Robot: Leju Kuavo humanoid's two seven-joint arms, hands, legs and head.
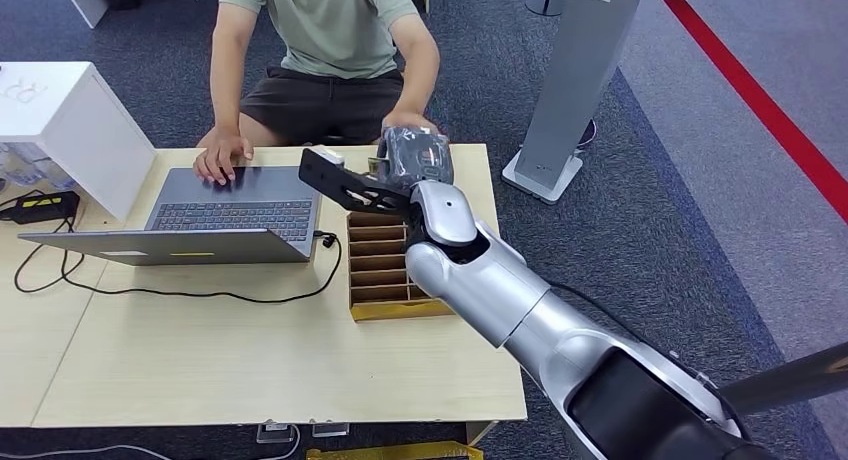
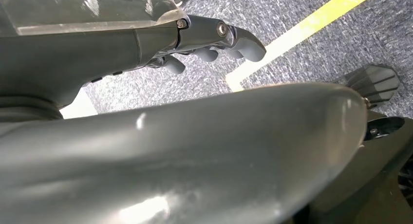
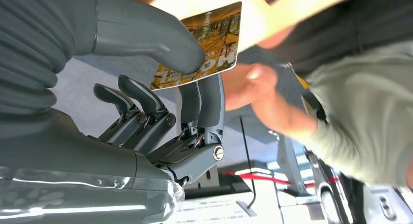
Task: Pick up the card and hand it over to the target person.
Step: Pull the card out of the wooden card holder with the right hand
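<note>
A card [image 3: 209,48] printed with an autumn forest picture is pinched between the thumb and fingers of my right hand [image 3: 160,83]. In the head view that right hand [image 1: 418,155] is raised over the far edge of the wooden table [image 1: 250,350], just in front of the seated person [image 1: 330,40]. The person's hand [image 3: 248,85] is close to the card, blurred, a little apart from it; the same hand [image 1: 405,120] shows just beyond mine. My left hand [image 2: 214,41] hangs over grey carpet with its fingers loosely curled, holding nothing.
A gold slotted card rack [image 1: 385,265] lies on the table under my right forearm. A laptop [image 1: 225,215] with a black cable stands to the left, the person's other hand [image 1: 222,160] on it. A white box [image 1: 70,120] is far left, a grey pillar [image 1: 575,80] to the right.
</note>
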